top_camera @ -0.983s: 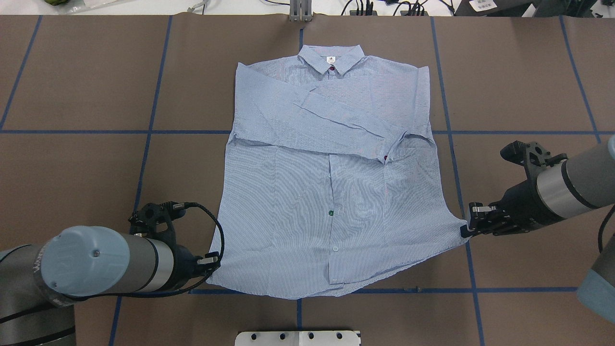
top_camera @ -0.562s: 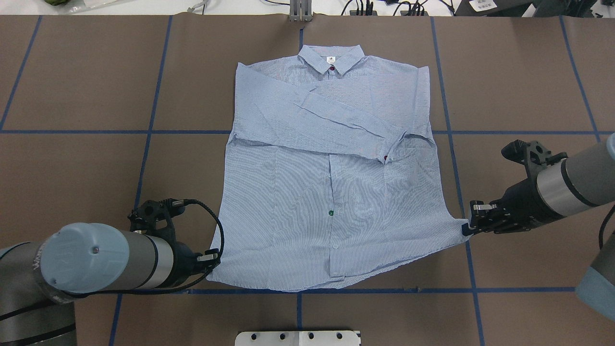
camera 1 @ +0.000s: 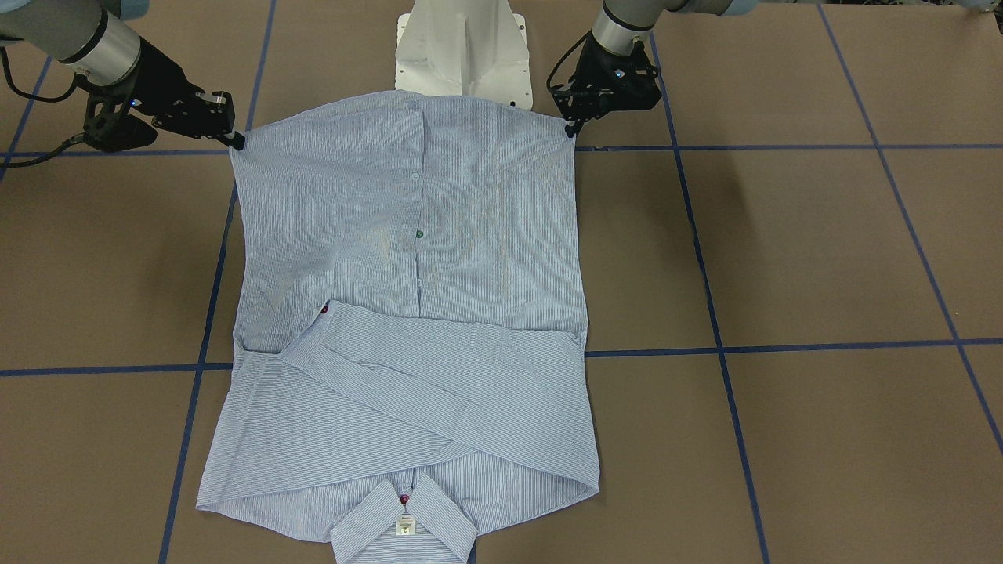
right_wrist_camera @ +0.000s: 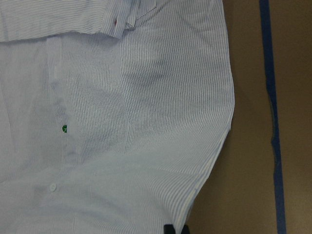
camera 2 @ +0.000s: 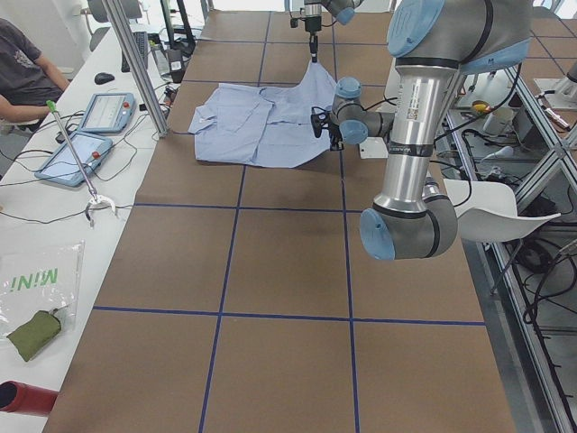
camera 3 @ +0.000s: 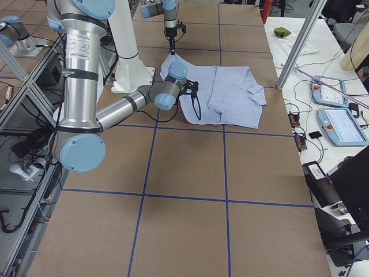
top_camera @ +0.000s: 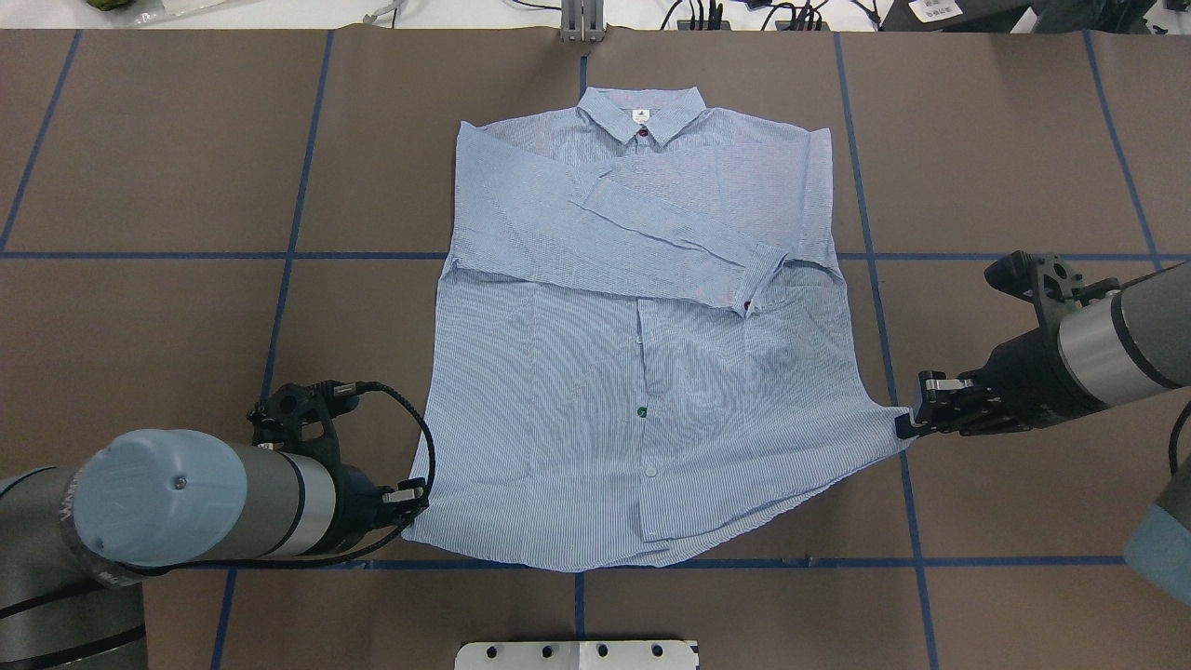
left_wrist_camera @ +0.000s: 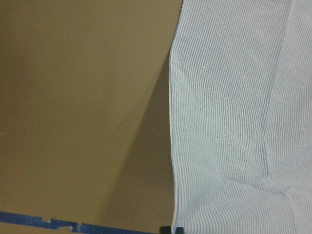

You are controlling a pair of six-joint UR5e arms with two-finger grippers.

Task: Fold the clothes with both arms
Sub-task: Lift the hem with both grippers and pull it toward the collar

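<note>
Since the earlier frame both gripped hem corners had crept toward the top of the overhead view, the right one more than the left, and the lower hem sat a little higher. I saw the left gripper (top_camera: 416,496) pinched shut on the lower-left corner of the pinstriped shirt (top_camera: 558,391), and the right gripper (top_camera: 901,426) clamped on its lower-right corner. The garment lay face up at mid-frame, collar (top_camera: 640,112) toward the top edge, one sleeve (top_camera: 651,247) folded diagonally across the chest, on the brown table (top_camera: 140,186).
</note>
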